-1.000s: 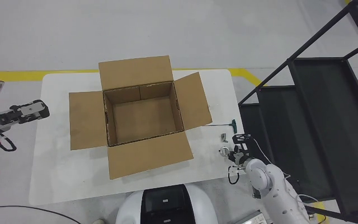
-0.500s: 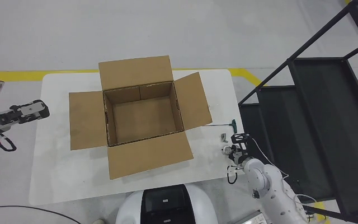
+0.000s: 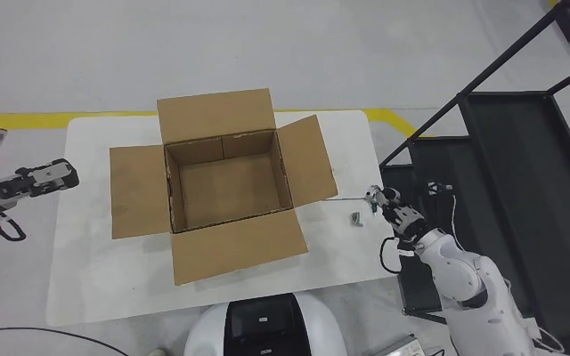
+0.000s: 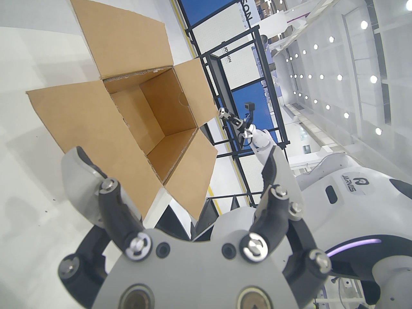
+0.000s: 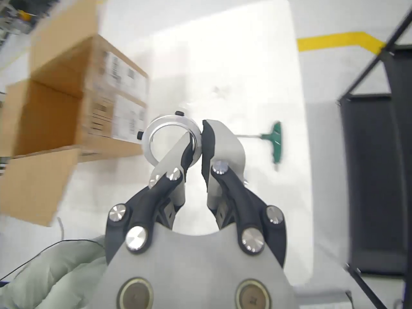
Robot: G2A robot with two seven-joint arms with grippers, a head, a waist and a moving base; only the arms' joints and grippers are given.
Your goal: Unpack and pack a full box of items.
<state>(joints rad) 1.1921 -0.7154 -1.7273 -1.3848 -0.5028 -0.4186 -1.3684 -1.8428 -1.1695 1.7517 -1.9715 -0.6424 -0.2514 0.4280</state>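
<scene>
- At mid worktop (image 3: 89, 267): box (image 3: 230, 189), upright, top open, all four flaps folded out flat, bare cardboard floor showing inside.
- Right of the box, over the worktop's right edge: right claw (image 5: 196, 139), closed on the rim of a metal ring (image 5: 167, 121), one finger inside the hoop and one outside, ring held off the surface.
- Beneath and just beyond that claw: green-handled hex key (image 5: 275, 143) lying flat on the worktop, shaft pointing toward the box's right flap.
- Near the key, toward the front edge: small metal part (image 3: 356, 217), too small to make out.
- At the worktop's left edge, well apart from the box: left claw (image 4: 173, 159), fingers spread wide with nothing between them, facing the box's open top.
</scene>
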